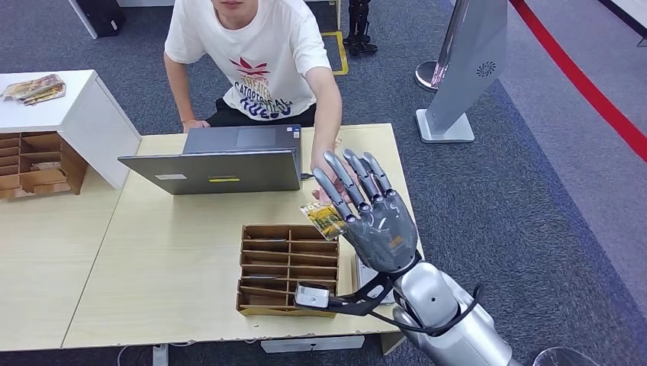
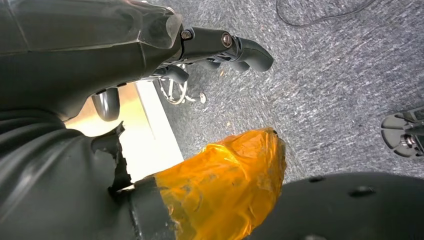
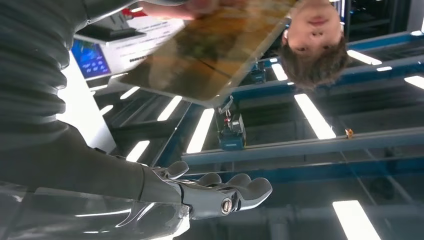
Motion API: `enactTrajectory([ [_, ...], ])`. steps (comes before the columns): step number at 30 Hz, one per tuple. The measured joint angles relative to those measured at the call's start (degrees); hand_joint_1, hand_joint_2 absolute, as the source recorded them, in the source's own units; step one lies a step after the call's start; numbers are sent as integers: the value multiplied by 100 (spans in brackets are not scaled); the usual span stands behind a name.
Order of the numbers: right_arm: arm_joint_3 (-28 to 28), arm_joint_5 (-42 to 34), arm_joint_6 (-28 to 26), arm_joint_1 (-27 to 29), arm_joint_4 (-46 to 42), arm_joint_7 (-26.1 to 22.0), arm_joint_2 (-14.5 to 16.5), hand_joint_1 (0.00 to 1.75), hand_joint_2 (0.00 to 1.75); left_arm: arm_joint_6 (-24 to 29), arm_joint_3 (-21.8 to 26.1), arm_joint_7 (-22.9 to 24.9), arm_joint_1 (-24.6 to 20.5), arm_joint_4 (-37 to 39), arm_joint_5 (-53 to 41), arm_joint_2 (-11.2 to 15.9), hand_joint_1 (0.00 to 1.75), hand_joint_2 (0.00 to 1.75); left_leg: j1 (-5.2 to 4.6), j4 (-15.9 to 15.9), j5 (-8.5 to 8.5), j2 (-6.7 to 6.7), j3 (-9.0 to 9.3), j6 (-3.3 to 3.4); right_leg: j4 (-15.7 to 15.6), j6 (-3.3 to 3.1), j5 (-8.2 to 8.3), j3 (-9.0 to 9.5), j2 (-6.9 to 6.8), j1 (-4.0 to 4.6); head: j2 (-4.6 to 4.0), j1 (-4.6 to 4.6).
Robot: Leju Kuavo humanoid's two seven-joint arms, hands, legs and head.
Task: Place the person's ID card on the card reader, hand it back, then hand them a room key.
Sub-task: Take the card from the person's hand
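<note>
My right hand (image 1: pixel 374 217) is raised over the table's right side, fingers straight and spread toward the person (image 1: pixel 252 61). A yellowish patterned card (image 1: pixel 324 217) sits at its thumb side. In the right wrist view the card (image 3: pixel 210 55) lies apart from my extended fingers (image 3: pixel 225 192), and the person's fingers (image 3: pixel 200 5) hold its far edge. A pale flat device (image 1: pixel 362 268), possibly the card reader, lies partly hidden under my forearm. My left hand (image 2: pixel 150 45) hangs beside the table edge and holds nothing; its thumb (image 2: pixel 225 185) is wrapped in orange tape.
An open laptop (image 1: pixel 221 160) stands between me and the person. A wooden compartment tray (image 1: pixel 288 263) sits near the table's front edge. At the left, a white cabinet (image 1: pixel 76 114) carries more patterned cards (image 1: pixel 34 88). A grey sign stand (image 1: pixel 465 69) is on the carpet.
</note>
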Motion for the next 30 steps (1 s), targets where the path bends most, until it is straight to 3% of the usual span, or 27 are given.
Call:
enactTrajectory([
  [1, 15, 37, -13, -80, 129, 25, -1, 27, 175, -2, -3, 2, 1, 0, 4, 9, 0, 0, 0, 0, 0, 0, 0, 0, 0, 0, 0, 0, 0, 0, 0, 0],
  [4, 41, 77, -32, -219, 410, 95, -2, 154, 175, -2, -17, 7, 1, 0, 10, 32, 0, 0, 0, 0, 0, -1, -1, 0, 0, 0, 0, 0, -1, 0, 0, 0],
  [5, 45, 80, -37, -240, 477, 122, -2, 175, 175, -1, -25, 8, 1, 0, 11, 36, 0, 0, 0, 0, 0, -1, -1, 0, 0, 0, 0, 0, -1, 0, 0, 0],
  [30, 48, 6, -31, -208, 844, 289, -2, 175, 175, 9, -137, 74, 2, 0, 31, 46, 0, 0, 0, 0, 0, -1, -1, 0, 0, 0, 0, -1, -1, 0, 0, 0],
])
